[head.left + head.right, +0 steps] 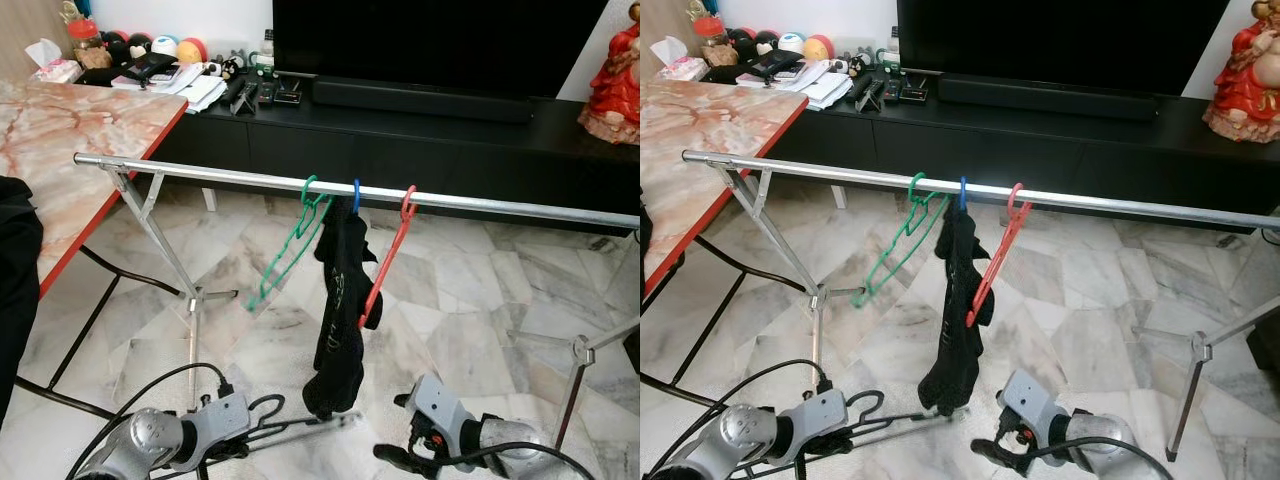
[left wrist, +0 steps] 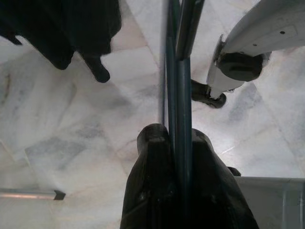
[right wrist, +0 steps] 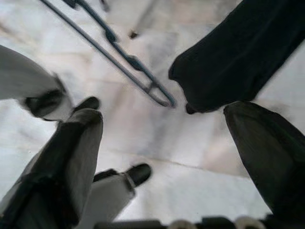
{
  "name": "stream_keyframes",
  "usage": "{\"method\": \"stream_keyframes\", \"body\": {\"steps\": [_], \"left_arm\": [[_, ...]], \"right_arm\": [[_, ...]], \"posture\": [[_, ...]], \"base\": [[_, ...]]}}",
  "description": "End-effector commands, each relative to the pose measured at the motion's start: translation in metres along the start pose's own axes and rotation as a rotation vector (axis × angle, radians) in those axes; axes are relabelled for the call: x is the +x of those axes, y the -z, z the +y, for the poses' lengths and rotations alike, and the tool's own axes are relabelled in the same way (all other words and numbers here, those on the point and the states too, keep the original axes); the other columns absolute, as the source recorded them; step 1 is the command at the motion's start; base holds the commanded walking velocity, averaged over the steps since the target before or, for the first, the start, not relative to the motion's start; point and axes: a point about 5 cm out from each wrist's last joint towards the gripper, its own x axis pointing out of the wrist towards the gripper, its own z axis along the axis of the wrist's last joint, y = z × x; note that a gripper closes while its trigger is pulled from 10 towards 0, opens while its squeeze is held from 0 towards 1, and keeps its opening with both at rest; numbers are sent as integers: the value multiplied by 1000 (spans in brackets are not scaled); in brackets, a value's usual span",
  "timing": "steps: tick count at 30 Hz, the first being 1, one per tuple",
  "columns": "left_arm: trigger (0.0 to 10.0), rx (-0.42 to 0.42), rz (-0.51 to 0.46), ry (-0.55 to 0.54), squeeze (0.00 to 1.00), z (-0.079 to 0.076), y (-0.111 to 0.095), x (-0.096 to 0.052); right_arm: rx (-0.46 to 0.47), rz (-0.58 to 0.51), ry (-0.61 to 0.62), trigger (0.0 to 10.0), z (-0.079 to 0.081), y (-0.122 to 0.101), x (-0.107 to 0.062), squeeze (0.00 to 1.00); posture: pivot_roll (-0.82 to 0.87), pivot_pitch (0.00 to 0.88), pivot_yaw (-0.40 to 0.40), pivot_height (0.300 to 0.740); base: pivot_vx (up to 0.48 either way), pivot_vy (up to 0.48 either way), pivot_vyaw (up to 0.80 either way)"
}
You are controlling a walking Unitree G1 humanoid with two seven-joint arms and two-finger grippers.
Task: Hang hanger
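Note:
A silver clothes rail (image 1: 250, 178) crosses the scene. On it hang a green hanger (image 1: 290, 245), a blue hanger hook (image 1: 356, 195) carrying a black garment (image 1: 338, 320), and a red hanger (image 1: 385, 265). My left gripper (image 2: 180, 143) is low at the bottom left, below the rail, shut on a grey wire hanger (image 1: 300, 428) that lies roughly level and points toward the garment's hem. My right gripper (image 3: 167, 143) is low at the bottom right, open and holding nothing, with the grey hanger's end (image 3: 143, 81) and the garment's hem (image 3: 238, 62) in front of it.
A marble-top table with a red edge (image 1: 60, 140) stands at the left. The black TV console (image 1: 400, 130) and a red figurine (image 1: 612, 70) are behind the rail. The rail's legs (image 1: 160, 240) (image 1: 580, 370) stand on the marble floor. A black cable (image 1: 110, 410) loops near my left arm.

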Motion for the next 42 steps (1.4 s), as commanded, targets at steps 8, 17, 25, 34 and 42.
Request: {"method": "stream_keyframes", "body": {"steps": [8,17,25,34,42], "left_arm": [[10000,-35,-48,76,0,-4,-2,-12],[10000,99,-63,256,0,8,-41,-17],[10000,163,-55,336,0,13,-63,-17],[10000,240,-103,420,0,11,-96,-17],[10000,300,-157,490,0,3,-128,-8]], "right_arm": [[15,-149,-134,10000,18,-10,-12,0],[-167,-171,-370,10000,18,-37,-13,0],[-210,-180,-307,10000,2,-49,-10,0],[-233,-225,-310,10000,-1,-57,-12,0],[-245,-249,-351,10000,8,-59,-6,0]], "posture": [[-23,180,-34,740],[-23,177,-16,740],[-25,171,3,740],[-33,174,30,740],[-40,185,49,740]], "base": [[0,0,0],[0,0,0],[0,0,0],[0,0,0],[0,0,0]]}}
